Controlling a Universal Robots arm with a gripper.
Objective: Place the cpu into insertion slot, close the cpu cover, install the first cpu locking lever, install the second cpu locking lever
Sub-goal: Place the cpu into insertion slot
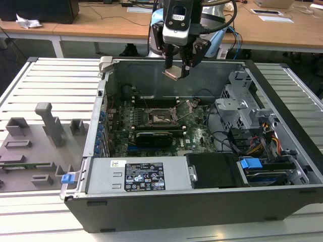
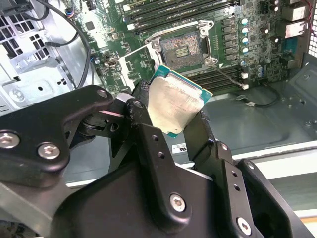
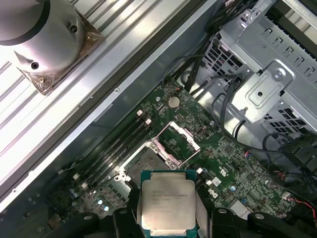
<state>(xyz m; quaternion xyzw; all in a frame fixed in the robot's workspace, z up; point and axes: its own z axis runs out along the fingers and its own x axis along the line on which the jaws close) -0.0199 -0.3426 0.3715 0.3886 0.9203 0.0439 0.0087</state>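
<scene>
Ribbed grey table (image 1: 55,80), black case (image 1: 202,206) — gripper (image 1: 177,70) clenched on flat square silvery cpu (image 2: 176,104), clear of dark pin-grid insertion slot (image 2: 181,47).

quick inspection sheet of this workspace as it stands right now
surface: slatted metal table with an open computer case on it
job's things: cpu held above the case; insertion slot empty; cpu cover raised open
clutter: grey fixture blocks on the exterior view's left
grippers: gripper shut on the cpu
cables: coloured wires inside the case, away from the slot
surroundings: wooden desks behind
</scene>
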